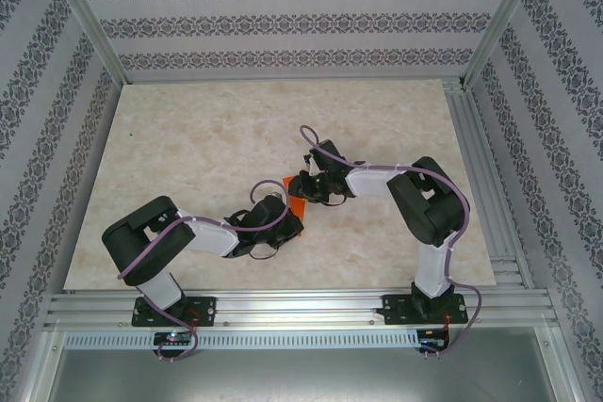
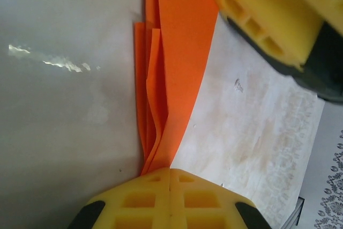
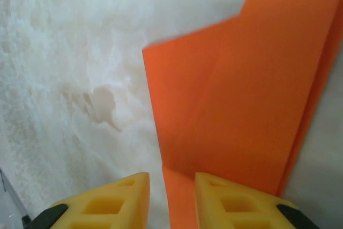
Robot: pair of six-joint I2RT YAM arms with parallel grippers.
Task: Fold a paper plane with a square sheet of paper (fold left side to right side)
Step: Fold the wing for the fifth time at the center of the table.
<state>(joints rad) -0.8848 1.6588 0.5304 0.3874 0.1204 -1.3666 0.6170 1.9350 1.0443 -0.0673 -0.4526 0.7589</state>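
Left gripper fingers are pressed together, pinching the narrow end of the folded orange paper. Its layers fan out ahead of the tips. The right wrist view adds the flat side: right gripper fingers are spread, with the paper lying on the table just ahead. Its edge runs between them, possibly under one finger.

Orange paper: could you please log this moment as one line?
folded orange paper: on table | left end effector: shut on paper | right end effector: open over paper edge

Folded paper on table centre, between left gripper at near side and right gripper behind.
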